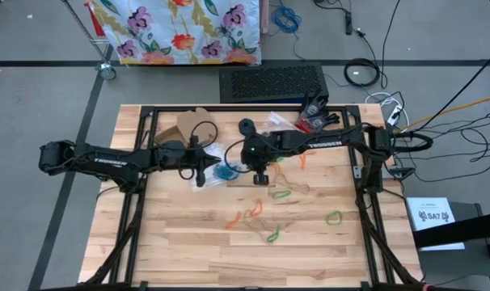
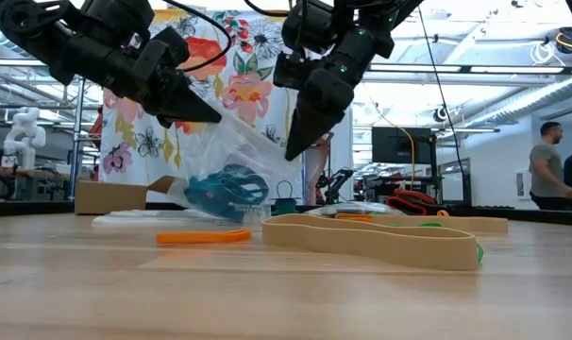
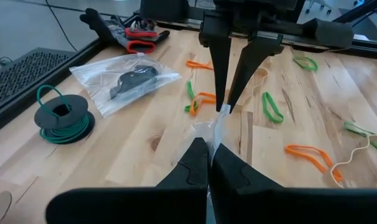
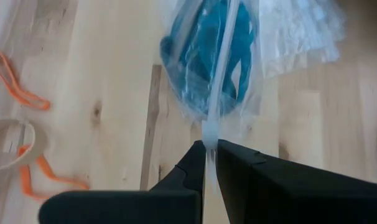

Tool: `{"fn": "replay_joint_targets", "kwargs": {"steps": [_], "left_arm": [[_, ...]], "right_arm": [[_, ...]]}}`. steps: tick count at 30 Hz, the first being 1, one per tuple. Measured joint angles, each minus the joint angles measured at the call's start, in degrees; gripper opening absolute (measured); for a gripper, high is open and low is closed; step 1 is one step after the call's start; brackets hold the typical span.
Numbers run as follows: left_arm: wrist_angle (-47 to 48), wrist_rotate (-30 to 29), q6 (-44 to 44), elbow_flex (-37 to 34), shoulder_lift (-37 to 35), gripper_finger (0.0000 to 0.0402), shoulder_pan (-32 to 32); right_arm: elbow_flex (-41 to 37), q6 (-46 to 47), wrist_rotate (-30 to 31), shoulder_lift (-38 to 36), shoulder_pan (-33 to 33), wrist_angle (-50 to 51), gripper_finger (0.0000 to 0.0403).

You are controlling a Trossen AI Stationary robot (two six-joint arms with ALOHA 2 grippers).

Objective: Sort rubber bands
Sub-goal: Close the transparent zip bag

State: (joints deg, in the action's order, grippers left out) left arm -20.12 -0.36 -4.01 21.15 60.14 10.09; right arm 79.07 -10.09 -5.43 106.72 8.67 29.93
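Note:
A clear plastic bag (image 2: pixel 231 151) with blue rubber bands (image 2: pixel 226 193) in its bottom hangs between my two grippers over the middle of the table. My left gripper (image 1: pixel 201 176) is shut on the bag's left side and my right gripper (image 1: pixel 261 179) is shut on its right side. Loose rubber bands lie flat on the wood near them: green (image 1: pixel 335 217), orange (image 1: pixel 257 208) and tan (image 1: pixel 297 187). In the low view a big tan band (image 2: pixel 371 241) and an orange one (image 2: pixel 203 237) lie in front. My left gripper pinches the bag's crumpled upper edge (image 3: pixel 207 134) between its two fingers, coming slanting down from the table's left. The plastic runs across to the other gripper. My right gripper pinches a bunched strip of the bag's upper edge (image 4: pixel 208 134) between its fingers, pointing steeply down. The bag hangs below the fingers with the blue bands (image 4: pixel 207 56) sagging at its bottom.
A second clear bag with black bands (image 3: pixel 129 81) and a spool of green wire (image 3: pixel 61 115) lie toward the far edge. A cardboard box (image 1: pixel 188 125) and black-and-red gloves (image 1: pixel 316 113) sit at the back. Bare wood lies toward the near edge.

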Motion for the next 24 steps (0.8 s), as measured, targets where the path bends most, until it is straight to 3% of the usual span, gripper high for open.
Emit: {"fn": "replay_joint_targets", "kwargs": {"steps": [12, 24], "left_arm": [[0.1, 0.0, -0.2, 0.0, 0.0, 0.0, 0.0], [-0.1, 1.6, -0.3, 0.0, 0.0, 0.0, 0.0]], "right_arm": [[0.0, -2.4, -0.5, 0.0, 0.3, -3.6, 0.003], [0.0, -2.8, -0.3, 0.0, 0.9, -13.8, 0.0147]]}}
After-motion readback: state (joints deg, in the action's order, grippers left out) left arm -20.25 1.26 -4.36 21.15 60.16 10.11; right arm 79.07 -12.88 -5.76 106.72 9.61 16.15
